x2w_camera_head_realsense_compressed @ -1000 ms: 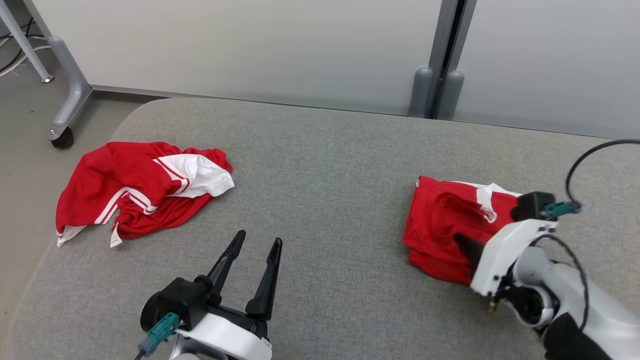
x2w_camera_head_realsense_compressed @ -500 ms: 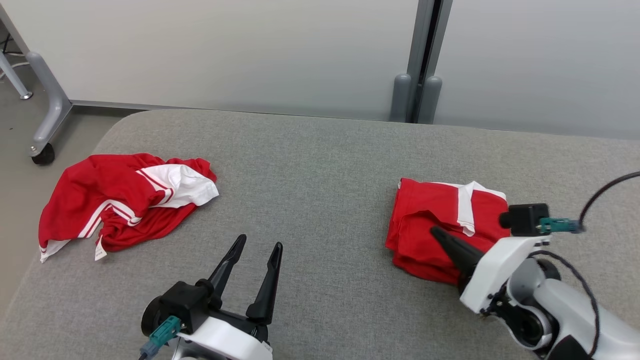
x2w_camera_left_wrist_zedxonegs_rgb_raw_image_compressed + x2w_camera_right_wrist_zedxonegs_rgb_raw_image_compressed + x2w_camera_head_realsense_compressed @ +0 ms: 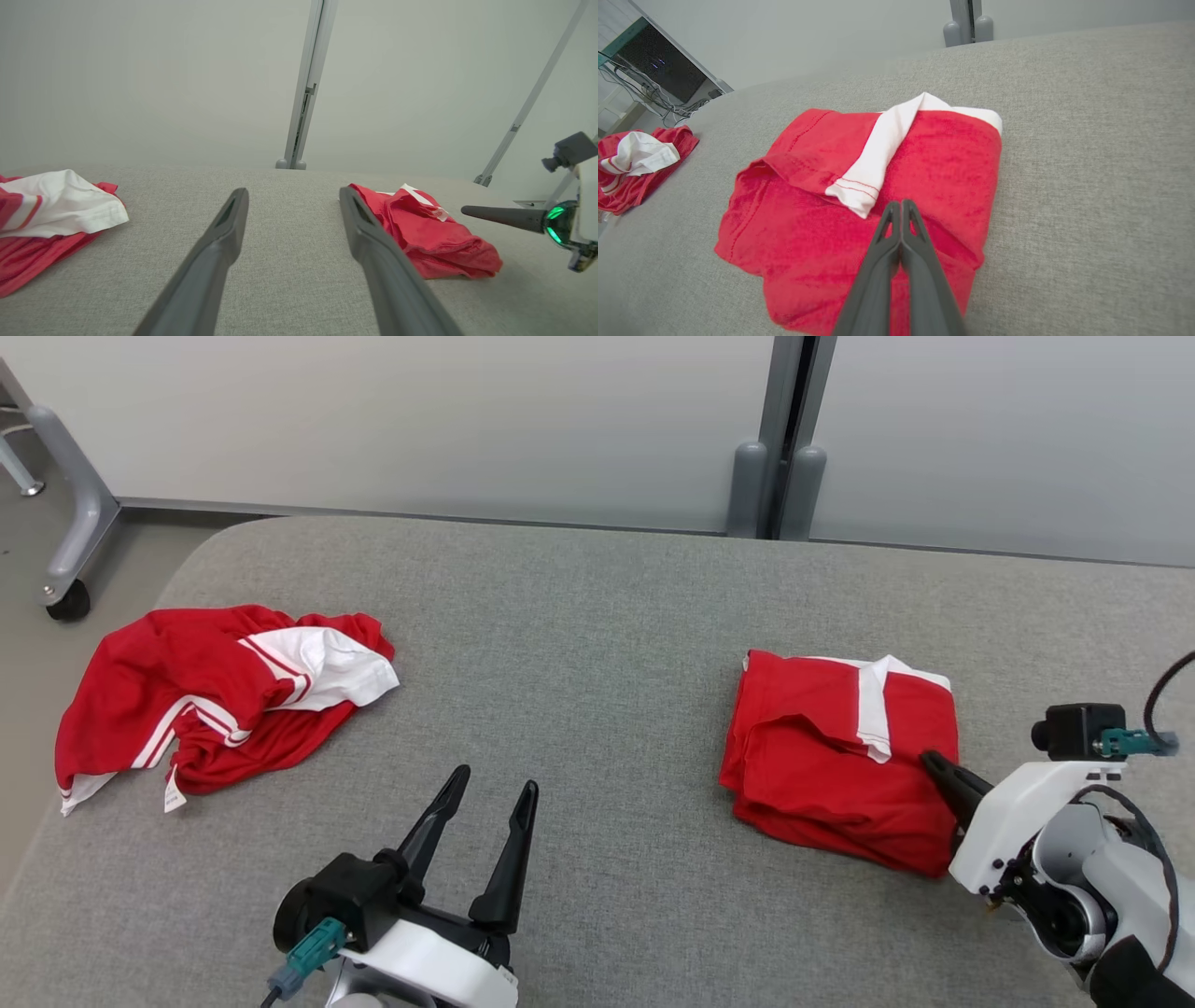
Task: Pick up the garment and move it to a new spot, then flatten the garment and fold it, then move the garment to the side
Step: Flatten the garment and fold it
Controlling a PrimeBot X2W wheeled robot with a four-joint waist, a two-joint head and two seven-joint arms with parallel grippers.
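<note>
A folded red garment point(image 3: 822, 775) with a white band lies on the right of the grey table point(image 3: 597, 644). My right gripper point(image 3: 929, 761) is shut with nothing in it, its tip just over the garment's right edge. In the right wrist view its joined fingertips point(image 3: 901, 205) hover above the red cloth point(image 3: 822, 233), near the white band. My left gripper point(image 3: 495, 779) stands open and empty at the front middle, and its fingers point(image 3: 224, 233) point across bare table. The left wrist view has the folded garment point(image 3: 430, 238) at its right, with the right gripper point(image 3: 467, 211) beside it.
A second red and white garment point(image 3: 205, 700) lies crumpled at the table's left edge. Pale partition panels with a grey post point(image 3: 775, 476) stand behind the table. A frame leg on a castor point(image 3: 65, 602) stands on the floor at the far left.
The right gripper, shut throughout, has drawn back from the middle of the folded garment to its right edge. The head camera has shifted. The left gripper has stayed in place.
</note>
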